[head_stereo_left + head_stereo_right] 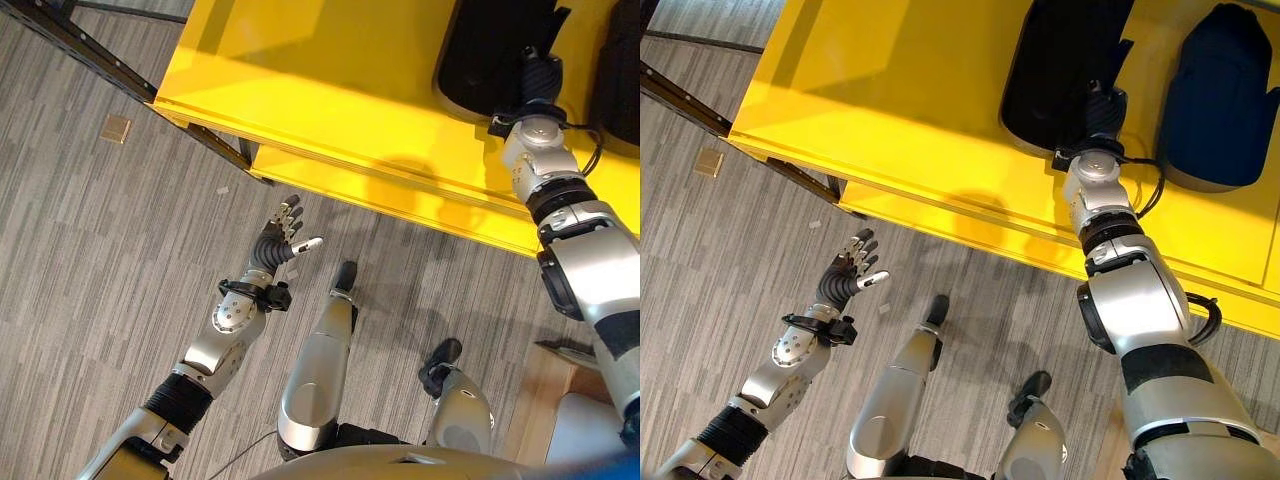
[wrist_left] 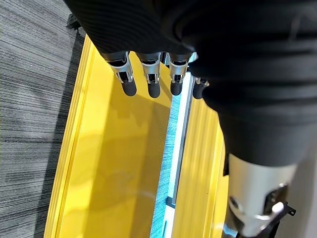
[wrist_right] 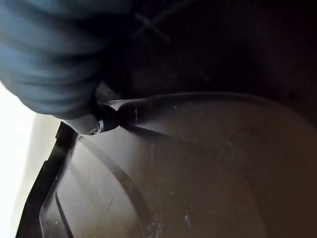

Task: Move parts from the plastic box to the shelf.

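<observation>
Black part (image 1: 1065, 75) on yellow shelf (image 1: 910, 130), right hand (image 1: 1102, 112) upon it.

A yellow shelf (image 1: 940, 110) carries two dark parts (image 1: 1055, 70) side by side.

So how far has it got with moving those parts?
Two black parts lie on the yellow shelf, so some moving looks done. The right hand rests on the nearer black part; it still grips it and has not let go. The left hand hangs open and empty above the floor. What's left can't be judged.
</observation>
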You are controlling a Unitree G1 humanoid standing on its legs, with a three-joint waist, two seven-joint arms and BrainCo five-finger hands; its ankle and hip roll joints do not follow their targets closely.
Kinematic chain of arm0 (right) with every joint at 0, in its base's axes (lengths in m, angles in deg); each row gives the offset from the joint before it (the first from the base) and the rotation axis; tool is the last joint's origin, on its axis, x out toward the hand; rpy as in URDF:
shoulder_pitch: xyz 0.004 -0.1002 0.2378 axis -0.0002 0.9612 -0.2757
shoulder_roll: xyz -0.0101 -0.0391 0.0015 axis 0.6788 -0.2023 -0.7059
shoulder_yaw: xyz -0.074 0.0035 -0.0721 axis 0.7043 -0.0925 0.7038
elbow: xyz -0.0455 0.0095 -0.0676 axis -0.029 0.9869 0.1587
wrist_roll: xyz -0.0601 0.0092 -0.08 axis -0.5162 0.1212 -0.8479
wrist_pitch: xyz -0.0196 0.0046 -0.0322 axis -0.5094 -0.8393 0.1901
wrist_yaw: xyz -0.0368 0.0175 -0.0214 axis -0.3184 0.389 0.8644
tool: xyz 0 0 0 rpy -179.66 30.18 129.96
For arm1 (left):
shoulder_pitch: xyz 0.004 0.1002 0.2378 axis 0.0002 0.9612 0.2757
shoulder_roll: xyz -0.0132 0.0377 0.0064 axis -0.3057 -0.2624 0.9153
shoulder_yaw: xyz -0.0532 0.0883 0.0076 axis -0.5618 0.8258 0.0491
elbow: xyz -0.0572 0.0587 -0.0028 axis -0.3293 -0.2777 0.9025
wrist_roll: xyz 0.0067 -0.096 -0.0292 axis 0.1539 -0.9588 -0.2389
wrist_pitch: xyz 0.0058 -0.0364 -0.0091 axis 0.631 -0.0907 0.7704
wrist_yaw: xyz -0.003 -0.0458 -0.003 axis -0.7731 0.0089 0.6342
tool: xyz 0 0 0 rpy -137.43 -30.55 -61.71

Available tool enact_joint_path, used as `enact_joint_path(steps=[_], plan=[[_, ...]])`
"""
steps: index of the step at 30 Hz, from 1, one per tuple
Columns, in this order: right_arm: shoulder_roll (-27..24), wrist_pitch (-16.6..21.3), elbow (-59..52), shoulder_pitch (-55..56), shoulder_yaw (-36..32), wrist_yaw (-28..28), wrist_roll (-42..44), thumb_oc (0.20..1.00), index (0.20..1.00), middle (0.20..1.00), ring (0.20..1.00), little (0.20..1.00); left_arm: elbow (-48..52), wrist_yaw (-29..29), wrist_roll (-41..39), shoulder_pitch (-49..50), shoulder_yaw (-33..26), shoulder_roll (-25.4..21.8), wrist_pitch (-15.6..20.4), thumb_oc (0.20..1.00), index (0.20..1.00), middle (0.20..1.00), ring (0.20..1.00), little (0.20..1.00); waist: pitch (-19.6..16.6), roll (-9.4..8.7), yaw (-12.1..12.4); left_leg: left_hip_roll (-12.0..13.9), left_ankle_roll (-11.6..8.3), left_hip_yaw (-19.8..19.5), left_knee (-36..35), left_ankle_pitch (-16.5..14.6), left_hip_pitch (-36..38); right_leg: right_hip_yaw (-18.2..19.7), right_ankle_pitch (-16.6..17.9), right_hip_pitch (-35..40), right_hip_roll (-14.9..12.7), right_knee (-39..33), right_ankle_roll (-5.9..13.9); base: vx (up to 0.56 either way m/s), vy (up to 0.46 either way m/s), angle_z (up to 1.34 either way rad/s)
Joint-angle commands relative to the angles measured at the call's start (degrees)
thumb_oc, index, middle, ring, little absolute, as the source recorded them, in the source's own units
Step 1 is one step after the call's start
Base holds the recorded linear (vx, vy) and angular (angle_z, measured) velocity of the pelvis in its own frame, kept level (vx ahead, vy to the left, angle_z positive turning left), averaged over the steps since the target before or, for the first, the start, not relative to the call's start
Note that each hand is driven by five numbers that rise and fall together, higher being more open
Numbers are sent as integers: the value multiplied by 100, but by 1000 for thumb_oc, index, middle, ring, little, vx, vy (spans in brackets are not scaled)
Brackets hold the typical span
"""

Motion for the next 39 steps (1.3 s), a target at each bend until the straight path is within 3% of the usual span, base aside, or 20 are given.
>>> enact_joint_path(steps=[1, 17, 18, 19, 20, 21, 22, 24, 25, 27, 28, 31, 39], plan=[[8, 90, -229, 188, 180, -25, -138, 200, 200, 200, 200, 200, 232, -74, 2, 14, -158, -115, 373, 1000, 1000, 1000, 1000, 1000, 92, -82, 56, 170, -11, 267, -128, -80, -105, 381, -60, 55, 150, 226, -167, 0, 0, 0], [102, 77, -155, 140, 185, -23, -144, 200, 200, 200, 200, 200, 180, -75, -21, 28, -144, -125, 381, 1000, 1000, 1000, 1000, 1000, 114, -118, 37, 191, -1, 309, -119, -85, -115, 428, -18, 31, 175, 183, -161, 0, 0, 0], [106, 98, -100, 114, 114, 18, -57, 373, 373, 373, 373, 373, 179, -83, -29, 26, -139, -137, 382, 1000, 1000, 1000, 1000, 1000, 117, -117, 37, 188, -2, 313, -115, -89, -119, 431, -22, 29, 177, 185, -161, 0, 0, 0], [106, 99, -98, 113, 113, 18, -55, 470, 470, 470, 470, 470, 180, -84, -30, 25, -139, -139, 381, 1000, 1000, 1000, 1000, 1000, 118, -118, 37, 188, -3, 312, -115, -90, -120, 431, -22, 29, 177, 185, -162, 0, 0, 0], [111, 105, -68, 98, 84, 29, -15, 890, 890, 890, 890, 890, 189, -90, -35, 18, -134, -140, 381, 1000, 1000, 1000, 1000, 1000, 118, -118, 35, 190, -1, 311, -113, -94, -120, 432, -23, 26, 177, 195, -162, 0, 0, 0], [110, 105, -67, 97, 84, 28, -15, 890, 890, 890, 890, 890, 189, -90, -35, 18, -134, -140, 381, 1000, 1000, 1000, 1000, 1000, 118, -118, 35, 190, -1, 311, -113, -94, -120, 432, -23, 25, 177, 195, -162, 0, 0, 0], [140, 123, -27, 70, 7, 50, 105, 1000, 1000, 1000, 1000, 1000, 201, -103, -42, 18, -119, -143, 385, 1000, 1000, 1000, 1000, 1000, 123, -119, 34, 191, 0, 311, -107, -102, -117, 434, -16, 30, 171, 197, -161, 0, 0, 0], [151, 171, -84, 74, -34, 102, 163, 1000, 1000, 1000, 1000, 1000, 202, -120, -47, 17, -124, -144, 386, 1000, 1000, 1000, 1000, 1000, 123, -117, 25, 191, 0, 315, -122, -101, -107, 447, -12, 24, 175, 191, -159, -35, 20, -1], [166, 213, -146, 99, -100, 166, 237, 1000, 1000, 1000, 1000, 1000, 197, -140, -39, 12, -129, -144, 379, 1000, 1000, 1000, 1000, 1000, 133, -90, 14, 184, 44, 332, -160, 47, -157, 403, 92, -23, 167, 170, -192, -67, 39, -2], [244, 288, -269, 163, -226, 225, 409, 1000, 1000, 1000, 1000, 1000, 187, -174, -36, 17, -142, -116, 365, 1000, 1000, 1000, 1000, 1000, 119, -115, -5, 197, 4, 326, -143, -91, -103, 455, -3, 12, 182, 179, -162, 0, 0, 0], [297, 326, -389, 202, -261, 262, 484, 1000, 1000, 1000, 1000, 1000, 187, -197, -33, 21, -156, -116, 362, 1000, 1000, 1000, 1000, 1000, 134, -94, -16, 191, 45, 345, -161, 41, -156, 416, 90, -42, 170, 178, -196, 0, 0, 0], [429, 422, -757, 328, -314, 297, 640, 1000, 1000, 1000, 1000, 1000, 172, -242, -39, 53, -211, -100, 344, 1000, 1000, 1000, 1000, 1000, 147, -122, -59, 204, 49, 361, -147, 40, -170, 430, 96, -62, 177, 183, -199, -25, 14, -5], [727, 641, -2460, 1020, -326, 348, 764, 1000, 1000, 1000, 1000, 1000, 233, -336, -80, 208, -390, -73, 273, 1000, 1000, 1000, 1000, 1000, 188, -230, -249, 266, 49, 413, -129, 41, -201, 513, 117, -141, 211, 201, -223, -3, 3, -3]])
